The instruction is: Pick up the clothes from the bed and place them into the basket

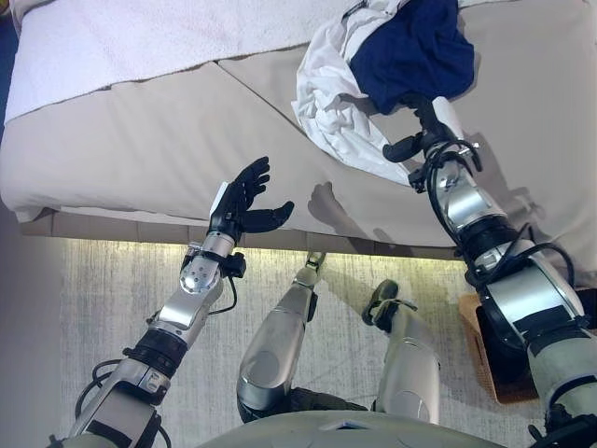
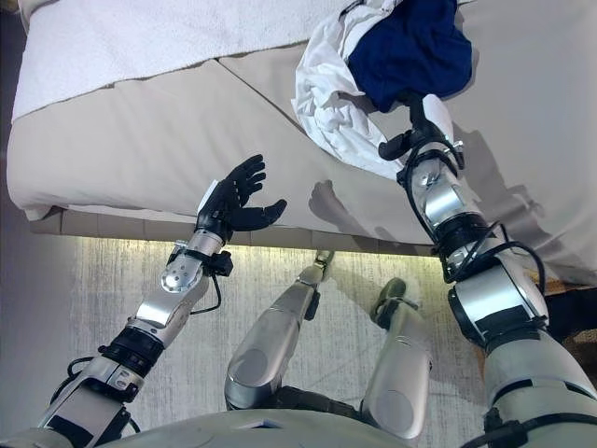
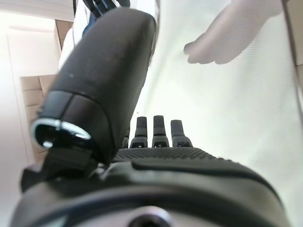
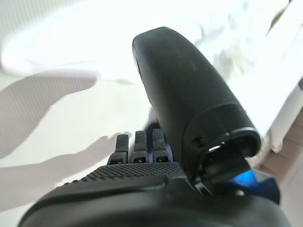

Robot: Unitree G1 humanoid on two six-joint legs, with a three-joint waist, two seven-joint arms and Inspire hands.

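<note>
- The right hand reaches onto the bed at the near edge of the clothes pile; its thumb sticks out toward the left hand, and its fingers go under the dark blue cloth, spread and not closed on anything
- In the right wrist view the right hand's fingers show only as a short row of tips past the palm, with pale bed sheet beyond them and a scrap of blue by the thumb's base
- The dark blue garment lies on top of the pile, right above the right hand and touching it
- The white garment is crumpled beneath and beside the blue one, spilling from the pile toward the bed's near edge, on the left-hand side of the right hand
- The left hand hovers over the bed's near edge, well apart from the pile, fingers straight and spread, thumb out, holding nothing
- The bed carries a beige sheet, with a white blanket across its far part, reaching up to the pile
- A woven basket stands on the floor by the bed's edge, below the right arm and mostly hidden behind it
- A pale rug covers the floor in front of the bed
</note>
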